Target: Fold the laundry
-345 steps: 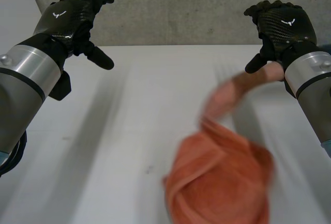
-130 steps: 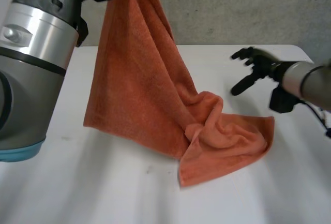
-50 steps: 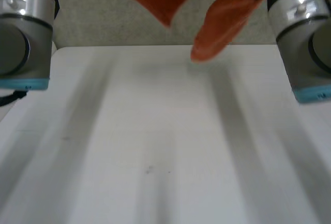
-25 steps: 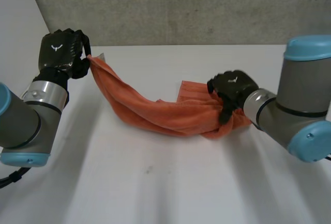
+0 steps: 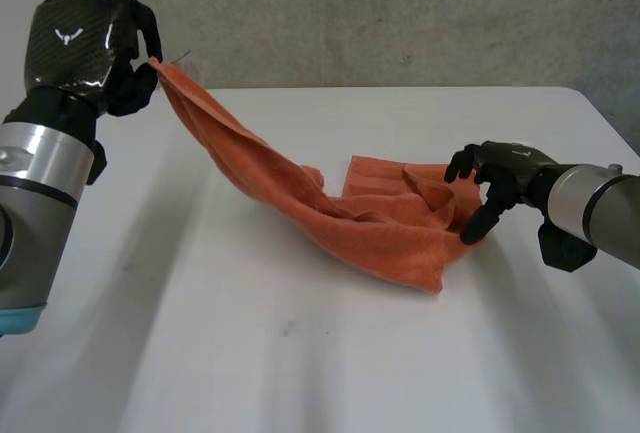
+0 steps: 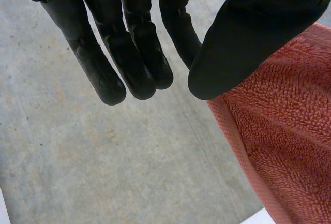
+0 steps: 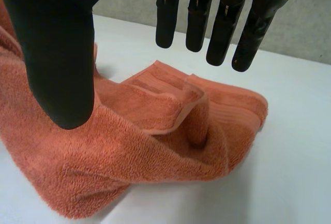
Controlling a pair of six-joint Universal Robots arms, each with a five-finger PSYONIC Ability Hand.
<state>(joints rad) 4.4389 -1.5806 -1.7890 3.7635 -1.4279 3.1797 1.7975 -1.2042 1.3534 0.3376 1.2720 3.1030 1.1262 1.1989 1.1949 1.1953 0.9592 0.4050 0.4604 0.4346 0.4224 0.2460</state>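
The orange terry-cloth towel (image 5: 370,228) runs from the upper left of the head view down to the white table (image 5: 300,353), where its far end lies bunched in loose folds at centre right. The left hand (image 5: 80,43), raised at upper left, pinches one corner of the towel between thumb and fingers. The right hand (image 5: 505,168) hangs at the bunched end, fingers spread and thumb apart, holding nothing.

**Orange terry towel (image 5: 380,228), half lifted**

One corner raised, pinched at the left hand (image 5: 85,48). Slopes down from there as a narrow bunched band. Rest lies crumpled and loosely folded over itself on the white table (image 5: 300,353), right of centre, hem edges showing on top.
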